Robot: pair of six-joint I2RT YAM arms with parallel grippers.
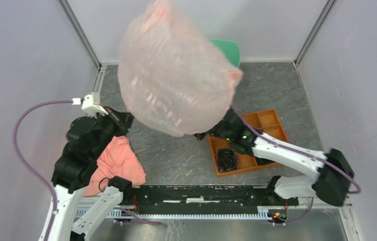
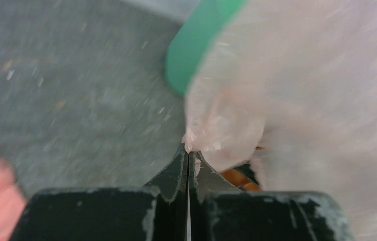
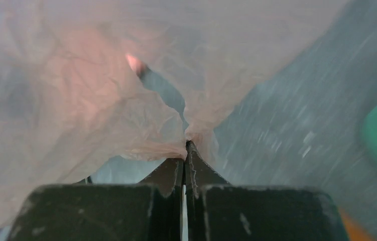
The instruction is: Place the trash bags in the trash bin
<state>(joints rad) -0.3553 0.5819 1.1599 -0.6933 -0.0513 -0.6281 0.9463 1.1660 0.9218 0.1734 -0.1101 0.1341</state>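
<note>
The trash bag [image 1: 176, 75] balloons in the upper centre of the top view, held up off the tabletop [image 1: 176, 155] and hiding most of the trash bin [image 1: 230, 50], of which only a green corner shows at the bag's upper right. The left jaws are clenched on a small pinch of the film's edge, and the right jaws are clenched on another fold of it.

The main risk is the bag's bulk. It is full of air and wider than the bin, so it may drape over the rim or spill down the outside instead of dropping in. Each hold is only a thin pinch, so a tug could tear the film or pull it free. A snagged fold could also tip the bin toward the orange tray [image 1: 271, 123].
</note>
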